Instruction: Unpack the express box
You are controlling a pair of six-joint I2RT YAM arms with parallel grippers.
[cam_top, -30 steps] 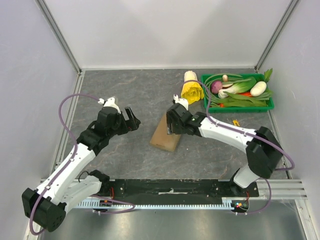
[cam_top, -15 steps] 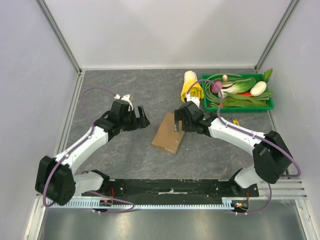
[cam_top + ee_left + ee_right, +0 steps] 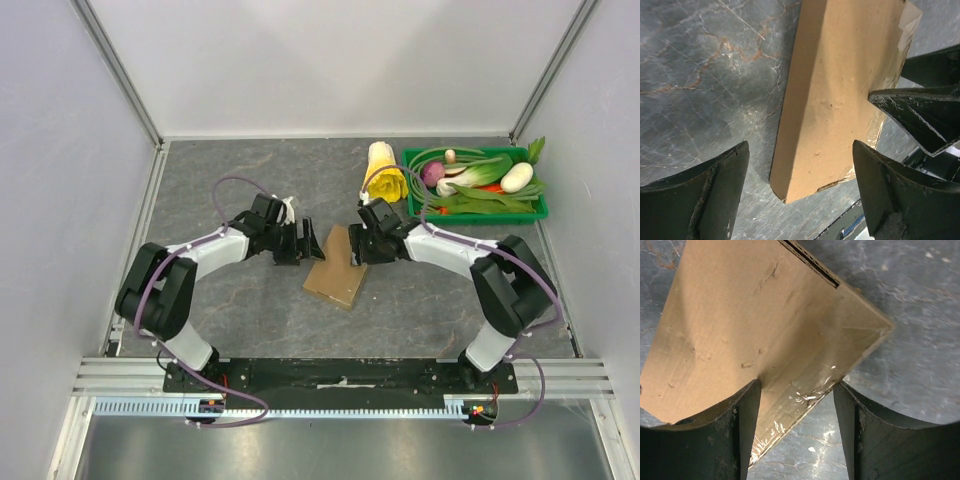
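Express box (image 3: 337,268), lid down and flat, lying on the grey counter (image 3: 240,185) between my two arms, with clear tape glinting along one edge. My left pincer (image 3: 310,243) stands open at the box's left edge; in the wrist view its fingers are spread to either side of the cardboard. My right pincer (image 3: 357,250) is likewise open, its fingers straddling the taped edge near a far corner. Whether they touch the cardboard I cannot tell. A green tray (image 3: 545,210) of vegetables sits well apart, at the far right.
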